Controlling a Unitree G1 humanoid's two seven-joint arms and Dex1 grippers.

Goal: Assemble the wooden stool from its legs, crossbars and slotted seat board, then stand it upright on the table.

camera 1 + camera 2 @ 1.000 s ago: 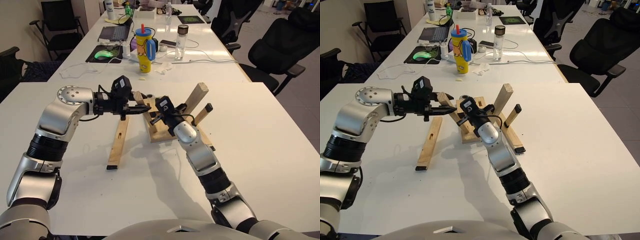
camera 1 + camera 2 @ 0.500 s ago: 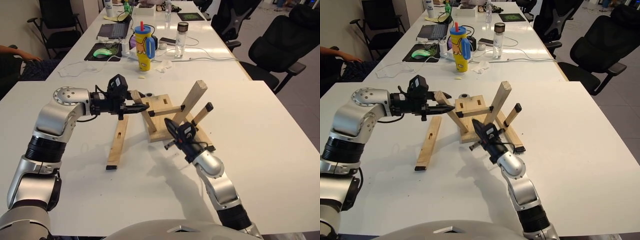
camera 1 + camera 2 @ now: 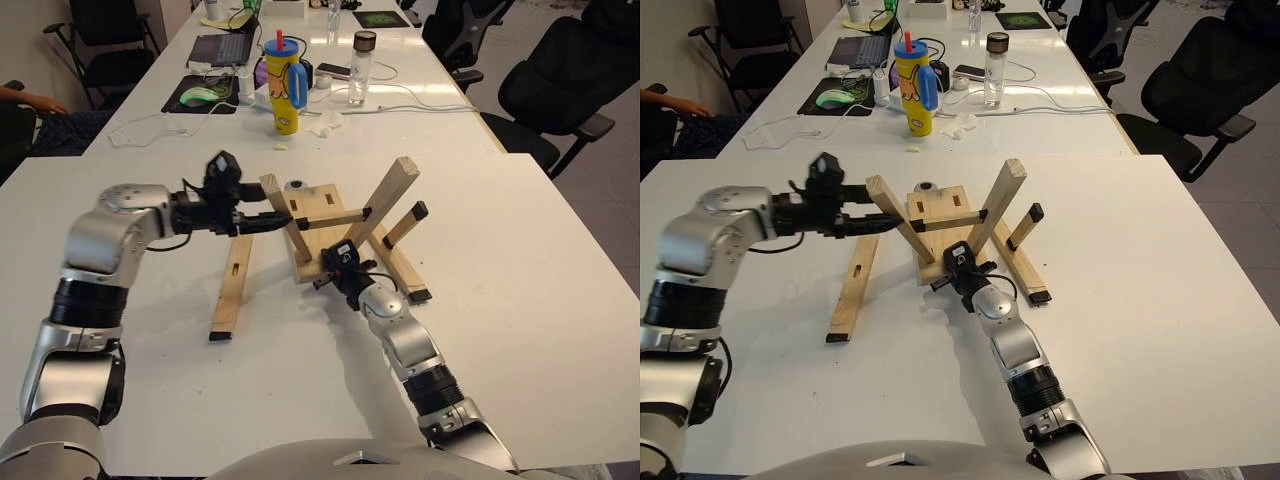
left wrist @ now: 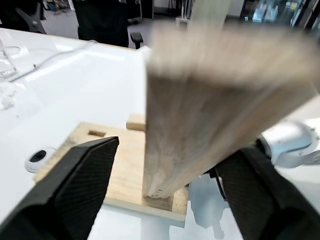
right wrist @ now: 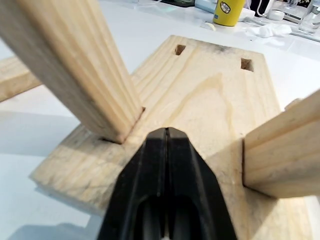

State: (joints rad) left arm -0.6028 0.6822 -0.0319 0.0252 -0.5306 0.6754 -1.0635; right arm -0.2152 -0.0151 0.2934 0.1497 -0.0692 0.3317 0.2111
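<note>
On the white desk, the stool is only part-built and lies upside down. The slotted seat board rests there with legs poking up out of it. A short leaning leg stands at its left edge and a tall slanted leg at its right. A thin crossbar runs between the two. A short black-capped crossbar tilts up just right of the tall one.

The left claw comes in level from the left, right at that short leg. In the left wrist view its fingers are spread wide, one either side of the wood, with a clear gap showing. It has hold of nothing.

The right claw is down at the near edge of the seat board. Its fingers are pressed together with nothing between them, and the tips point between two socketed legs.

One loose leg lies flat on the desk, left of the board. A yellow cup and a bottle stand well back.
</note>
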